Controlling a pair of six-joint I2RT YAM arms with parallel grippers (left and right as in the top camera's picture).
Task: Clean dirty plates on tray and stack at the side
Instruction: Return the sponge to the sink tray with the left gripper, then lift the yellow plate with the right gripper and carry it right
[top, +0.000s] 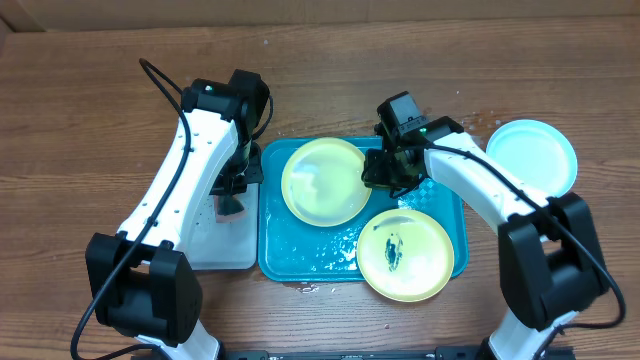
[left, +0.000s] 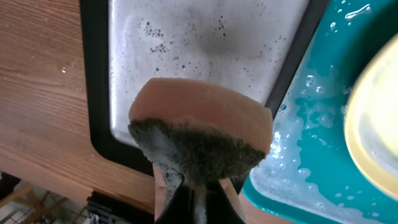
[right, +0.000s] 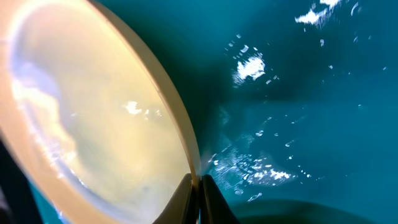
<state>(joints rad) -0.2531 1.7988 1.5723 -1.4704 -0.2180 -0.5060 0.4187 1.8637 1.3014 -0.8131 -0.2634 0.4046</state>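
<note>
Now my right gripper (right: 198, 182) seemingly pinches the rim of the yellow-green plate (right: 93, 106) over the teal tray (right: 311, 124), while my left gripper (left: 198, 183) clamps a sponge (left: 202, 118).

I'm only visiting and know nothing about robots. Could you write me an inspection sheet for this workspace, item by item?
Surface: wooden table, with droplets in front of the tray.
Job's things: teal tray is wet. The upper yellow-green plate looks clean. The lower yellow-green plate has a dark smear and overhangs the tray's corner. The light blue plate sits on the table, off the tray.
Clutter: white tray, foamy inside.
Grippers: left gripper holds a sponge over the white tray. The right gripper pinches the upper plate's rim.
Cables: black cable loops off the left arm.
Surroundings: wooden frame beyond the table edge.
</note>
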